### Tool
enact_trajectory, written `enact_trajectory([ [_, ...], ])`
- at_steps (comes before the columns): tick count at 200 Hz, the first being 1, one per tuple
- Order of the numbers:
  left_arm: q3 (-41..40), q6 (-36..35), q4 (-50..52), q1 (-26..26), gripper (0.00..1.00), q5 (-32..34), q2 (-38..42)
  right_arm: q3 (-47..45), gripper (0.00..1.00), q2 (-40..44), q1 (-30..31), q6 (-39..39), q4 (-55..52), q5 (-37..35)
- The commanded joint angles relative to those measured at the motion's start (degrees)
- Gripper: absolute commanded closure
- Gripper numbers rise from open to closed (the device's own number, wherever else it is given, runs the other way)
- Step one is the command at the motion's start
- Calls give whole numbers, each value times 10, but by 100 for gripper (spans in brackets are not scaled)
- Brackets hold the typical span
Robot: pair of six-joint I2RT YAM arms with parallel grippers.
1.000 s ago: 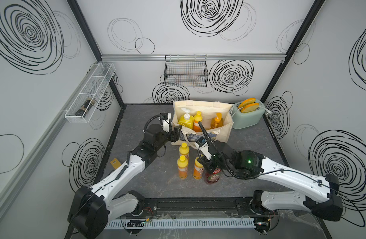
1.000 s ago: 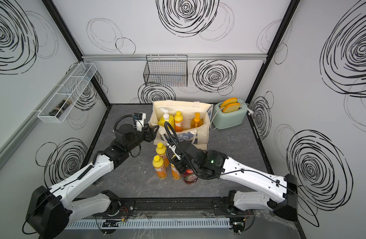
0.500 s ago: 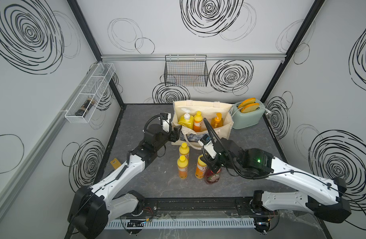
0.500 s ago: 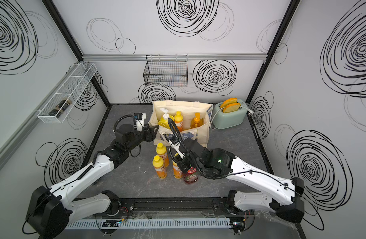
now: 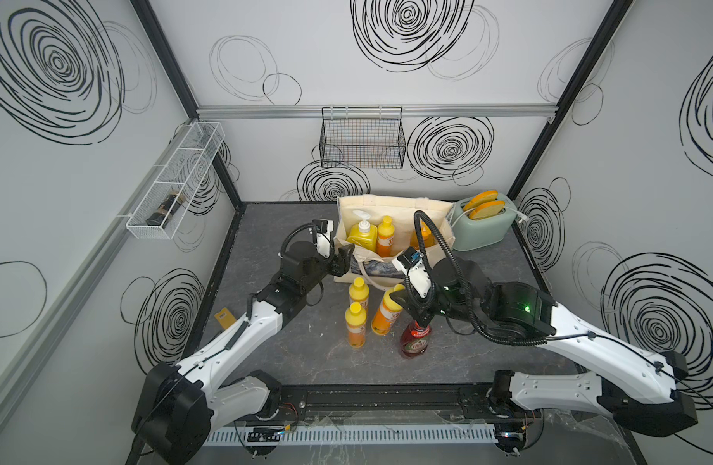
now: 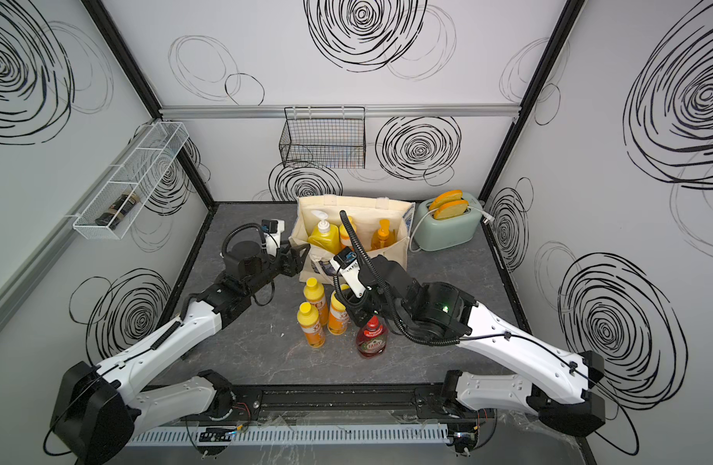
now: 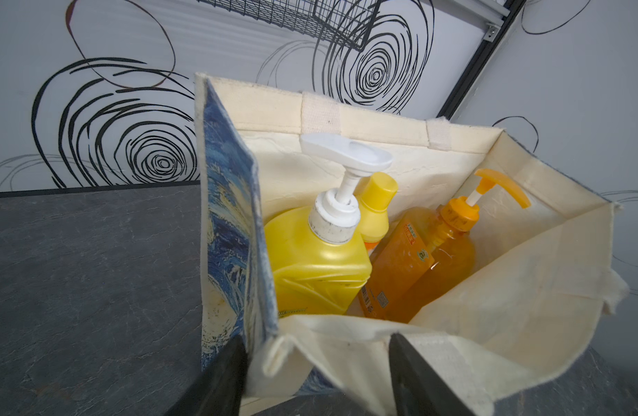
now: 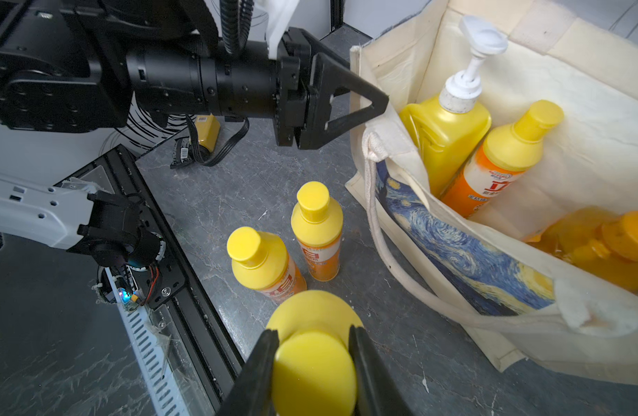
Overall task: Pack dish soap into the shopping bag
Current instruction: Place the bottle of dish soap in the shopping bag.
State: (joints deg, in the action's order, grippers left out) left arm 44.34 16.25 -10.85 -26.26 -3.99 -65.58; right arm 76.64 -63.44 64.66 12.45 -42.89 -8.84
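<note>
The cream shopping bag (image 5: 391, 203) with the blue print stands open at the back middle. In it are a yellow white-pump bottle (image 7: 317, 266), a small yellow bottle (image 7: 375, 205) and an orange pump bottle (image 7: 429, 266). My left gripper (image 7: 315, 340) is open, its jaws astride the bag's near left corner (image 5: 344, 257). My right gripper (image 8: 312, 360) is shut on the cap of a small yellow bottle (image 5: 385, 316), which is tilted just above the table. Two more small yellow bottles (image 5: 358, 290) (image 5: 355, 326) stand beside it. A red Fairy bottle (image 5: 415, 342) stands under my right wrist.
A mint toaster (image 5: 483, 225) sits right of the bag. A black wire basket (image 5: 362, 141) hangs on the back wall and a white wire shelf (image 5: 173, 185) on the left wall. A small yellow tag (image 5: 224, 318) lies near the table's left edge.
My right gripper has raised the small yellow bottle a little and tipped it toward the bag. The left arm has not moved.
</note>
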Motion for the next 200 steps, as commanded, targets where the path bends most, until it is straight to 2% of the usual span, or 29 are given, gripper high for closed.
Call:
enact_trajectory([
  [1, 0, -8, -24, -8, 35, -7, 8, 49, 100, 16, -14, -9, 40, 5],
  [48, 1, -8, -22, -8, 34, -2, 4, 107, 100, 13, -60, -18, 17, 43],
  [104, 2, -14, -20, -10, 34, 9, -2, 197, 100, 2, -76, -32, 17, 59],
  [171, 9, -28, -8, -23, 34, 38, -6, 306, 100, -42, -86, -56, 14, 55],
  [200, 8, -31, -7, -26, 35, 48, -3, 339, 100, -63, -90, -71, 14, 20],
])
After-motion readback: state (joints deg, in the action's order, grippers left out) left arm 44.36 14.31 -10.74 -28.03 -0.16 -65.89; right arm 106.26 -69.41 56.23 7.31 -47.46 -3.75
